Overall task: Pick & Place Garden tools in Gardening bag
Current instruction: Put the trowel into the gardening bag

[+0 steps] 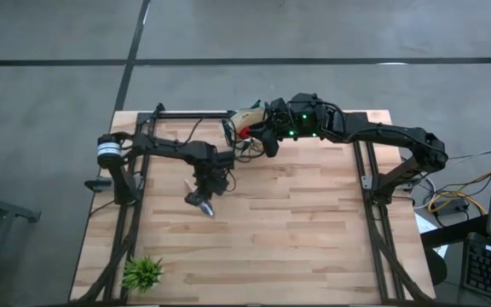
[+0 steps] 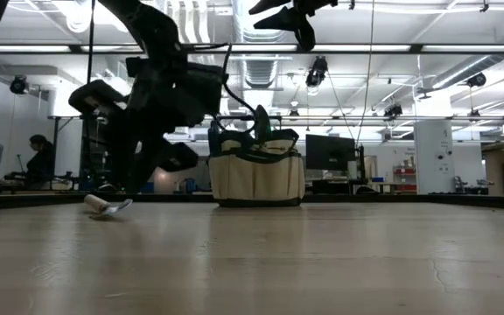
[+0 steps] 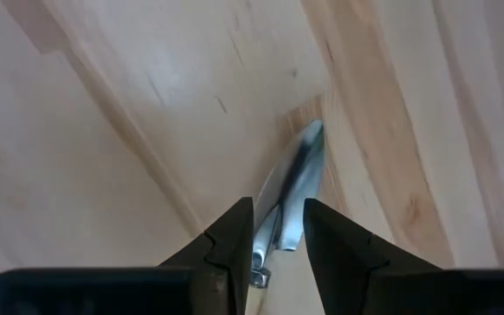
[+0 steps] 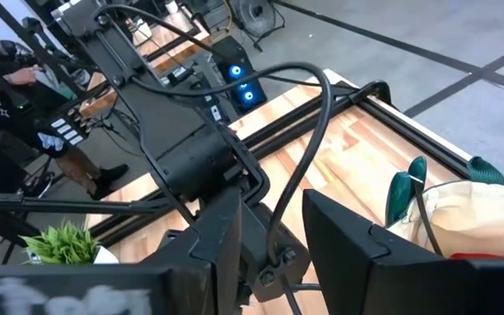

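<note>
left gripper [image 3: 278, 241] reaches for trowel [image 3: 291, 188] on the counter [image 1: 297, 222]; i worry the thin blade slips when lifted.

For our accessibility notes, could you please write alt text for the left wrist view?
Seen from the left arm's wrist, the left gripper has its two dark jaws on either side of a silver trowel lying on the light wooden table. The blade points away from the camera, and nothing else on the table shows in this view.
</note>
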You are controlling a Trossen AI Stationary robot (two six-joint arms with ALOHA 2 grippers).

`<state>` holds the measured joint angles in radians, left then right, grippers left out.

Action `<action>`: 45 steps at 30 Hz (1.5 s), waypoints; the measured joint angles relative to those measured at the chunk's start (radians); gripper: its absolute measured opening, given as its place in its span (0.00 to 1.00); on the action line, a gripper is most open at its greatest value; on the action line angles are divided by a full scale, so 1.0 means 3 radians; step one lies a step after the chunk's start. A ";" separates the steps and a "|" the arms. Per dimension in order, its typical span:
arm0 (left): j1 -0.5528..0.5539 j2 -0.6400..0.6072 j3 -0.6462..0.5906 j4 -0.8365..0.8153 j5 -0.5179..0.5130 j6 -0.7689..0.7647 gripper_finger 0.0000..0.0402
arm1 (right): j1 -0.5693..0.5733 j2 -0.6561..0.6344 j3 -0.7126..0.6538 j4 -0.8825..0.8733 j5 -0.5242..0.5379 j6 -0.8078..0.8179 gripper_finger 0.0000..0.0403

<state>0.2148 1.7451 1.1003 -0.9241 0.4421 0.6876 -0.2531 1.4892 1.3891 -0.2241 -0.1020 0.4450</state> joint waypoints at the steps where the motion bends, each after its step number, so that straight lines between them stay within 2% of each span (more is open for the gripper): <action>1: -0.0002 0.0000 -0.0040 0.0024 0.0001 -0.0003 0.26 | 0.0000 0.0000 0.0000 0.0001 0.0000 -0.0001 0.28; 9: -0.0012 0.0000 -0.0317 0.0295 0.0001 -0.0017 0.26 | 0.0000 0.0001 0.0000 0.0005 0.0000 -0.0008 0.25; 19: -0.0011 -0.0003 -0.0404 0.0347 -0.0069 0.0036 0.26 | 0.0000 0.0001 0.0000 0.0005 -0.0001 0.0000 0.22; 25: -0.0010 -0.0006 -0.0444 0.0335 -0.0040 0.0062 0.15 | 0.0000 0.0001 0.0000 0.0006 -0.0001 -0.0006 0.22; 29: -0.0012 -0.0005 -0.0472 0.0218 0.0127 0.0058 0.03 | -0.0001 0.0001 0.0000 0.0005 -0.0001 -0.0008 0.22; 38: 0.0011 -0.0008 -0.0408 0.0167 0.0277 -0.0213 0.00 | -0.0001 0.0001 0.0000 0.0005 -0.0001 -0.0008 0.20; 45: 0.0078 -0.0035 -0.0285 0.0185 0.0578 -0.0443 0.00 | -0.0001 0.0001 0.0000 0.0005 -0.0003 0.0000 0.21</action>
<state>0.2382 1.7345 1.0147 -0.8685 0.6154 0.5548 -0.2535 1.4895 1.3891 -0.2226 -0.1028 0.4450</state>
